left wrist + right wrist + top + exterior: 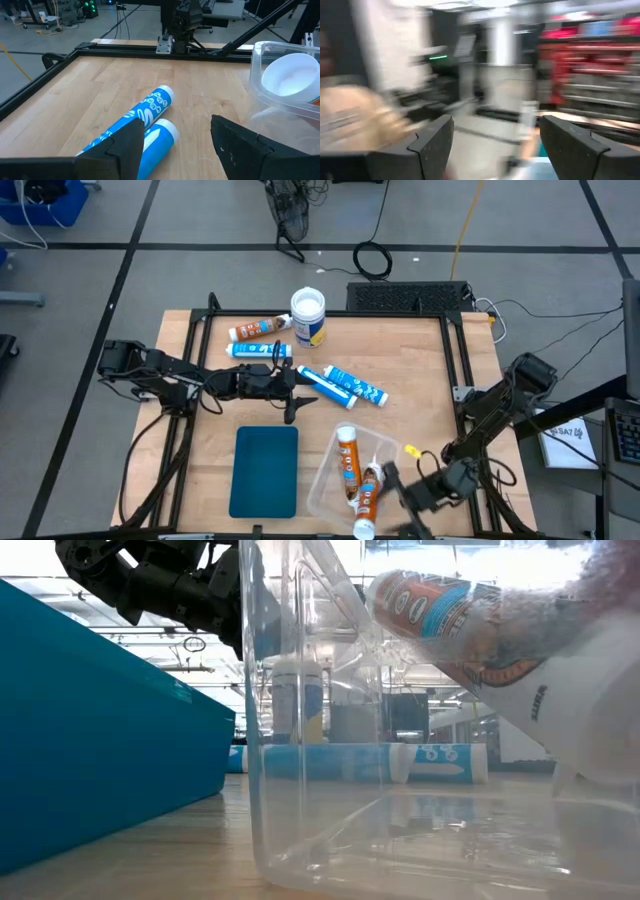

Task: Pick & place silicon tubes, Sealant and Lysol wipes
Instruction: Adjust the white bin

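Left tool (297,383) open over two blue tubes (345,385) lying diagonally; right tool (392,480) open.

Grey tiled floor (180,220), black cables (372,258), blue bin (45,202).

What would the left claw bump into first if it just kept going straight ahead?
Probably the pair of blue tubes lying just in front of the open left gripper, pointing right across the table. Depth is hard to judge; it might pass above them toward the clear bin.

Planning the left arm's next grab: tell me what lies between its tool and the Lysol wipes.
One blue-and-white tube lies flat between the left tool and the white-lidded Lysol wipes canister at the table's far edge.
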Motion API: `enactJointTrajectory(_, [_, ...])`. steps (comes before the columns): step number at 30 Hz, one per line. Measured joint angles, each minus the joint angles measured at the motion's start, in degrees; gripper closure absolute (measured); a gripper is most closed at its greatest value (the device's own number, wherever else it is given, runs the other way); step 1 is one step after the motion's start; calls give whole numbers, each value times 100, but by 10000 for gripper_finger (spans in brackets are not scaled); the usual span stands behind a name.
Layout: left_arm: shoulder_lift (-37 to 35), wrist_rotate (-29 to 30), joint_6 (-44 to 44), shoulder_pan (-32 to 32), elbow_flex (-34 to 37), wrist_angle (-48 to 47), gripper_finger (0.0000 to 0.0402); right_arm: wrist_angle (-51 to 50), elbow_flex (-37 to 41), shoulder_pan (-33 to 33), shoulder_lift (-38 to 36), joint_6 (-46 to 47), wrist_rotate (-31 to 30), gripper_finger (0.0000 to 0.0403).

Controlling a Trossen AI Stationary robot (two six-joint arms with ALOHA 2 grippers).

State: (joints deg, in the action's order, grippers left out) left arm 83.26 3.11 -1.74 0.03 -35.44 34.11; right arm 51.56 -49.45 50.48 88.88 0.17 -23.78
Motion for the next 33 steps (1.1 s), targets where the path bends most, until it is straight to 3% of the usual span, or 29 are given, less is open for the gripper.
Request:
enactJointTrajectory(2, [0,0,0,0,0,0,172,-6,0,52,61,22,466,134])
enactJointTrajectory(11, [0,0,0,-2,0,-1,172,-28,-320,92,825,537,324,153])
enactJointTrajectory(19, [0,-2,0,1,0,-2,172,-1390,-1521,442,1465,567,1496,168])
enactJointTrajectory(22, [0,-2,0,0,0,-2,172,-2041,-1889,658,1555,263,1587,178])
enactJointTrajectory(27, [0,-4,0,-2,0,-2,172,-2945,-2058,924,1426,220,155,201])
enactJointTrajectory(33, [0,-4,0,-2,0,0,172,-4979,-2057,1285,762,1409,-3048,231])
